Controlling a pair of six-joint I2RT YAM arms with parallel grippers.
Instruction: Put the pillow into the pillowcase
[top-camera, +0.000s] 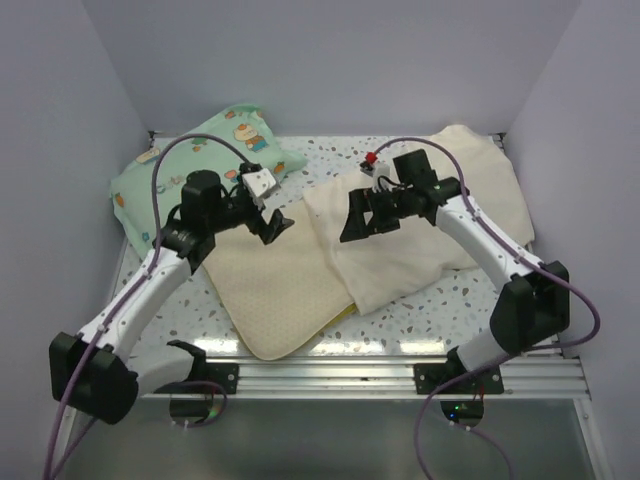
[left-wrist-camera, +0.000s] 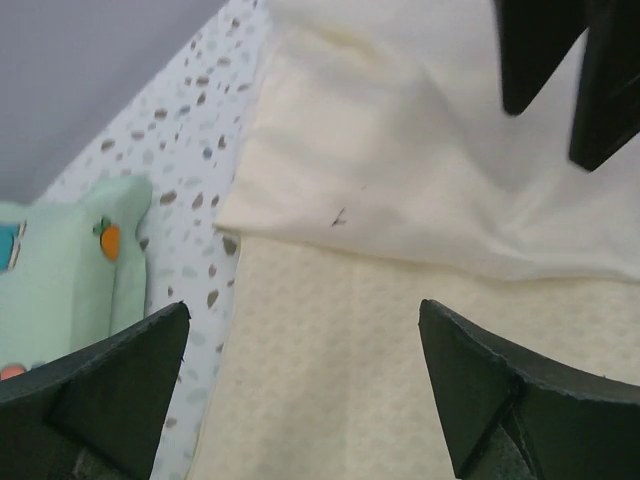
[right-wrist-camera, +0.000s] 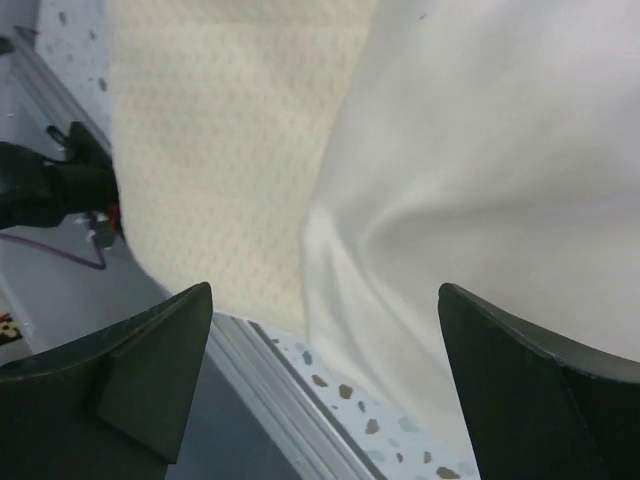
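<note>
- Hovering over the pillow (top-camera: 270, 295), the left gripper (top-camera: 272, 226) has its fingers (left-wrist-camera: 110, 400) spread wide, and they hold nothing.
- The right gripper (top-camera: 360, 215) hangs over the pillowcase (top-camera: 420, 245), its fingers (right-wrist-camera: 540, 390) likewise wide apart and empty.
- We see the pillow lying flat on the bench (top-camera: 440, 305), left of centre, with one corner pointing at the near edge. We cannot judge its long axis, because its far side is covered.
- The pillowcase lies just right of it, its left edge overlapping the pillow. Its long axis slants from near centre towards the far right corner.
</note>
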